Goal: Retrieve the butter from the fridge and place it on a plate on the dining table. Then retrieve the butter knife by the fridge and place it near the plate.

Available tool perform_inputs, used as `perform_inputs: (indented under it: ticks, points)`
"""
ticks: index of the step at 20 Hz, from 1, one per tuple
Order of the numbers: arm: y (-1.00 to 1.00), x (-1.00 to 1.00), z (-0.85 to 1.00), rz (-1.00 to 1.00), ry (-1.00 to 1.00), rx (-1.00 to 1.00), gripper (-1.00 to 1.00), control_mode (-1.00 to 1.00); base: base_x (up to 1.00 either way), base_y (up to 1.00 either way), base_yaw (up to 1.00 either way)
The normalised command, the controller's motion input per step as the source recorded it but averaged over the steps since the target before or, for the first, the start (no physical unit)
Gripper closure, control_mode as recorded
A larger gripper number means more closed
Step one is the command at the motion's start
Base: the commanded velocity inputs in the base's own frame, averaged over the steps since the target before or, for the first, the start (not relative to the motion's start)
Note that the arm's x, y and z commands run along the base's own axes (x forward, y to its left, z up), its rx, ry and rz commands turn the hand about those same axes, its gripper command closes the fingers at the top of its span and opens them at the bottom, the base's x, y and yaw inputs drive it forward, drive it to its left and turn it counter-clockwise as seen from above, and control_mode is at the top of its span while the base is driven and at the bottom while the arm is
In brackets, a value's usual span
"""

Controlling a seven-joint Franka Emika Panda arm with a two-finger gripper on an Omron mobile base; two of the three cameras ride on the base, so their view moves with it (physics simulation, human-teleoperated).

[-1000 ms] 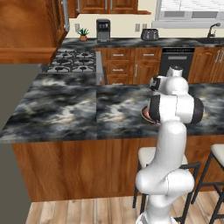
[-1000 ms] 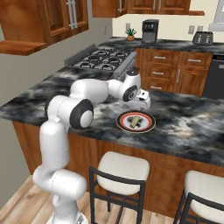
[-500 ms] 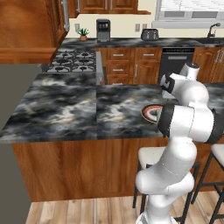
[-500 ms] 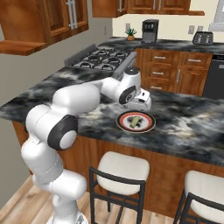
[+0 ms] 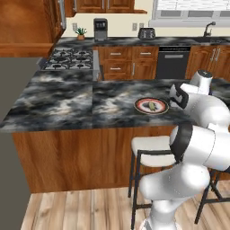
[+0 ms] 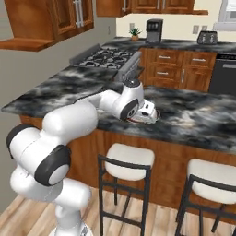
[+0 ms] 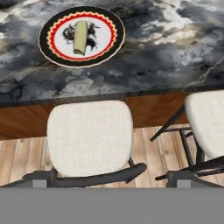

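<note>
- Left base view: the plate (image 5: 152, 106) sat on the dark marble surface (image 5: 67, 101) of the dining table, near its front edge and right of the middle, with the butter (image 5: 152, 106) lying in its pale centre. That placing looked like the first half of the task done: the stick rested flat inside the red ring, clear of the rim, so it should not roll off. The arm's white wrist (image 5: 197, 87) hung just right of the plate, above the surface edge. The gripper fingers could not be made out here.
- Right base view: the arm's wrist and hand (image 6: 144, 110) stood in front of the plate (image 6: 138, 120), hiding most of it, so only a sliver of rim showed beneath. Two stools (image 6: 128, 159) stood along the near side of the table.
- Hand view: the camera looked down at the plate (image 7: 52, 52) from off the surface edge, above a stool seat (image 7: 89, 135). The butter (image 7: 80, 37) was a small pale yellow-olive stick, much smaller than the plate, lying nearly upright in the frame across a dark pattern. Nothing lay in front of the camera, and I judged the gripper spread wide and holding nothing, the butter being free on the plate.
</note>
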Motion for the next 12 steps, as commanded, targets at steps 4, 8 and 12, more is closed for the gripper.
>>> perform_inputs:
  ticks: [4, 8, 12]
  points:
    - [0.00, 0.00, 0.00, 0.00, 0.00, 0.00, -1.00, 1.00, -0.27, -0.98, -0.11]
    - [0.00, 0.00, 0.00, 0.00, 0.00, 0.00, -1.00, 1.00, 0.00, -1.00, -0.06]
    - [0.00, 0.00, 0.00, 0.00, 0.00, 0.00, -1.00, 1.00, -0.06, -1.00, -0.05]
